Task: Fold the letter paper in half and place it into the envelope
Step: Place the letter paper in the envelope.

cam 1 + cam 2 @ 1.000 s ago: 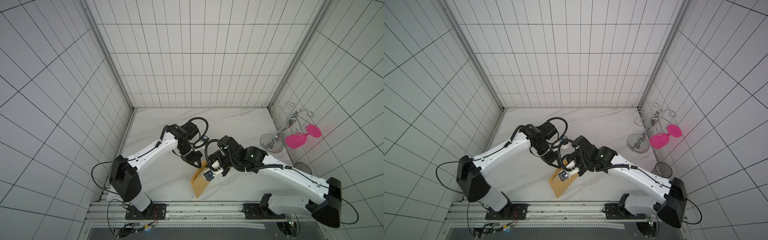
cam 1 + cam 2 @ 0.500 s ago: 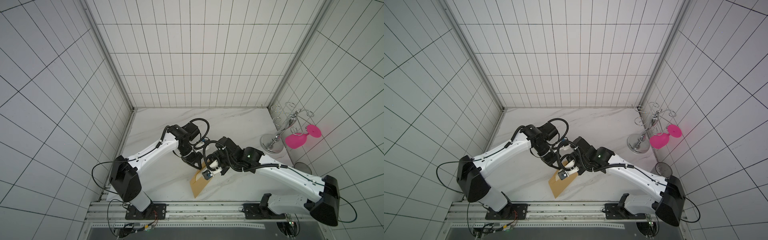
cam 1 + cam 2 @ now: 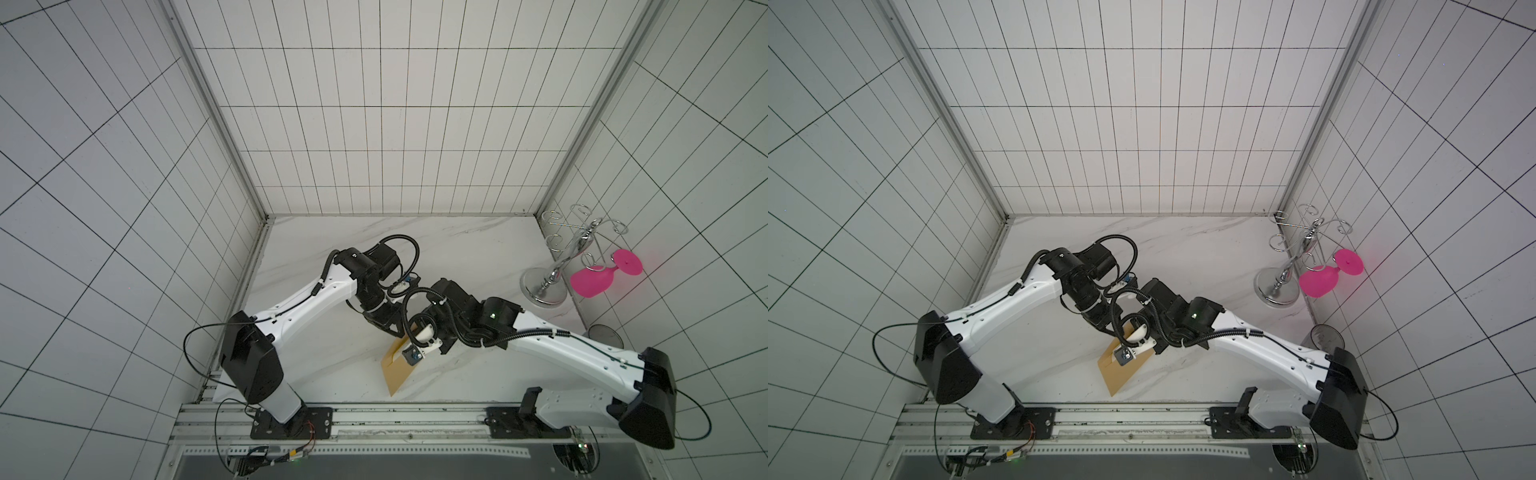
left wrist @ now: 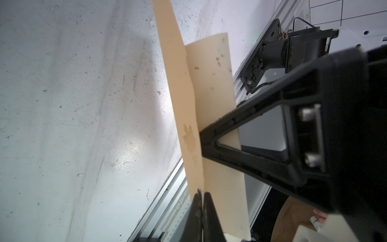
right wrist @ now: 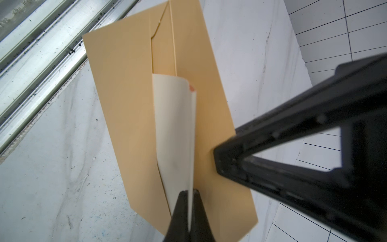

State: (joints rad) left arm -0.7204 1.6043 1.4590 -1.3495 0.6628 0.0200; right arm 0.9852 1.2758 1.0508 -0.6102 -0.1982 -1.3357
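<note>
Marble-patterned table (image 3: 332,357) inside white tiled walls (image 3: 374,124); the envelope (image 5: 125,104) is held at a slant above it, flap open. In both top views the arms' wrists hide the envelope's far half and the letter paper (image 5: 173,130). Left gripper (image 4: 201,194) — jaws pressed together — pinches the envelope, and right gripper the folded letter paper, its far end at the envelope's pocket mouth.

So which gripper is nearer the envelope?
Left. The right gripper hangs directly over the envelope, pinching the letter paper; the left gripper holds the envelope's far end.
</note>
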